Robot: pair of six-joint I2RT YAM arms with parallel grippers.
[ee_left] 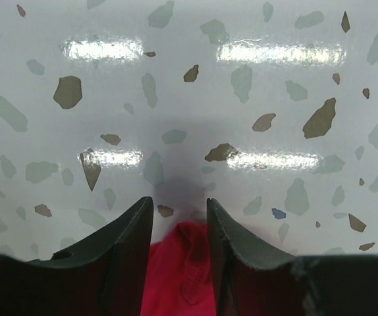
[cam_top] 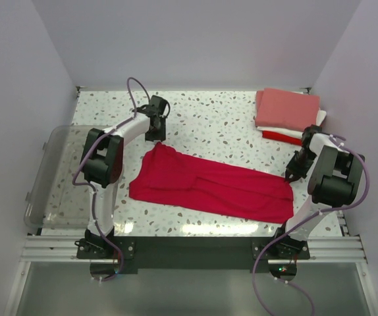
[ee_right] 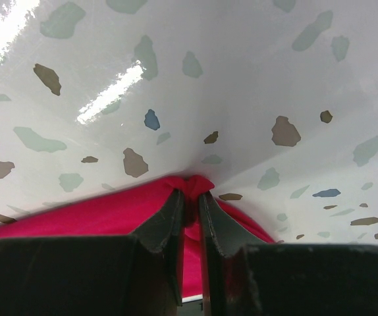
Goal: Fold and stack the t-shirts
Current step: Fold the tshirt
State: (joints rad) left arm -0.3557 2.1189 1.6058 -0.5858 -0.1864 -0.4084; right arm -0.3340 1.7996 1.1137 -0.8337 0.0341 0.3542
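reaching out over the speckled table [cam_top: 209, 115], the left arm [cam_top: 120, 130] bends at its elbow and drops its wrist onto the far left corner of the red t-shirt [cam_top: 209, 184]. the left gripper [cam_top: 156, 137] points down there. its fingers [ee_left: 126, 230] stand a little apart with a tongue of red cloth between them, but i cannot tell whether they are actually squeezing it. on the other side the right arm [cam_top: 327, 168] is folded tight, its wrist angled down and to the left at the shirt's right end. the right gripper [ee_right: 191, 192] is nearly closed, pinching a small bunched knot of the red fabric at its tips.

the red t-shirt lies spread on the middle of the table between the two arms, a long crimson shape with soft creases and one ridge running along it. its long axis runs left to right on a slight slant, the left end farther away and drawn up to a narrow point at the left gripper, the right end nearer and wider.

a stack of folded shirts [cam_top: 288, 108] sits at the far right corner, pink on top, with white and red edges showing beneath. a clear bin [cam_top: 44, 178] rests on the table's left end.
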